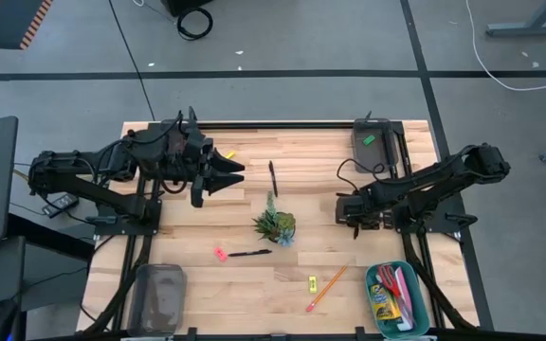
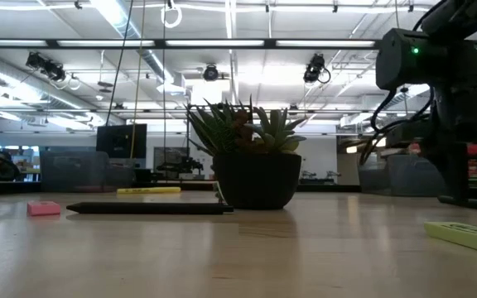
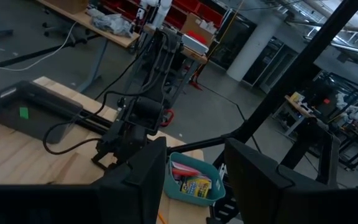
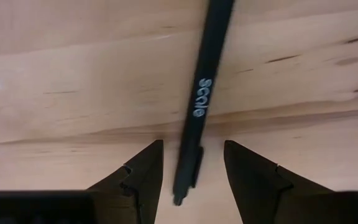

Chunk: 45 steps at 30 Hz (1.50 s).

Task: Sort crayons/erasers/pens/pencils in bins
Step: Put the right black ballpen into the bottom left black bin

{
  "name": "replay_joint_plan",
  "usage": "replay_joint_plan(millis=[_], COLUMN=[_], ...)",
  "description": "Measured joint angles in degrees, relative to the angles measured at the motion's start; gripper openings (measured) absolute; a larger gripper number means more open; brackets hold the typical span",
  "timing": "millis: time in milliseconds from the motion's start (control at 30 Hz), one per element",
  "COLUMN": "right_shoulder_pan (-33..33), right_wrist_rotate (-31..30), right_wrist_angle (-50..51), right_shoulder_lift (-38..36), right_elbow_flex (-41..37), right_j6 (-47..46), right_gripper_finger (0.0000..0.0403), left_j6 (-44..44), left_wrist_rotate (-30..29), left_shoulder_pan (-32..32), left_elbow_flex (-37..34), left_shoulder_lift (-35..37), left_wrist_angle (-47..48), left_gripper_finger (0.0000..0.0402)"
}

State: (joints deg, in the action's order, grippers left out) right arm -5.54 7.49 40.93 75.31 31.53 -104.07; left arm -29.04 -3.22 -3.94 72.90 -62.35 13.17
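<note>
In the right wrist view a slim black pen [image 4: 197, 106] with grey lettering lies flat on the wood. My right gripper [image 4: 192, 144] points down over one end of it, open, with a finger on each side and a gap between each finger and the pen. From above, that gripper [image 1: 354, 210] hides this pen. Two more black pens [image 1: 273, 178] [image 1: 250, 253] lie near the table's middle. My left gripper [image 1: 238, 170] hangs level and open above the far left of the table, holding nothing. A pink eraser [image 1: 220, 254], a yellow eraser [image 1: 312, 282] and an orange pencil [image 1: 327, 289] lie toward the near edge.
A small potted plant [image 1: 275, 224] stands mid-table. A dark grey bin [image 1: 373, 150] with a green eraser [image 1: 369, 139] sits at the far right. A teal bin [image 1: 423, 305] with a crayon box [image 1: 383, 303] sits at the near right, and a translucent grey bin [image 1: 157, 296] at the near left.
</note>
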Motion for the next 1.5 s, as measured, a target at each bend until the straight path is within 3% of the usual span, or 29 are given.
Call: replay_joint_plan(millis=[333, 867, 1233, 1500], right_shoulder_pan=[0.0, 0.0, 0.0, -0.3], right_wrist_rotate=[-0.3, -1.5, -1.9, -3.9], right_wrist_angle=[-2.3, -3.3, -2.4, -2.6], right_shoulder_lift=[-0.2, -0.1, 0.1, 0.2], right_elbow_flex=[-1.3, -1.3, -0.2, 8.9], right_j6=[-0.8, 0.3, 4.0, 14.2], right_gripper_finger=[0.0167, 0.0066, 0.0061, 0.0061], left_j6=[-0.3, -0.3, -0.3, -0.2], left_wrist_rotate=[0.0, 0.0, 0.0, 0.0], left_shoulder_pan=[0.0, 0.0, 0.0, 0.0], left_elbow_flex=[0.0, 0.0, 0.0, 0.0], left_shoulder_lift=[0.0, 0.0, 0.0, 0.0], left_wrist_angle=[0.0, 0.0, 0.0, 0.0], left_gripper_finger=[0.0172, 0.0172, 0.0172, 0.0172])
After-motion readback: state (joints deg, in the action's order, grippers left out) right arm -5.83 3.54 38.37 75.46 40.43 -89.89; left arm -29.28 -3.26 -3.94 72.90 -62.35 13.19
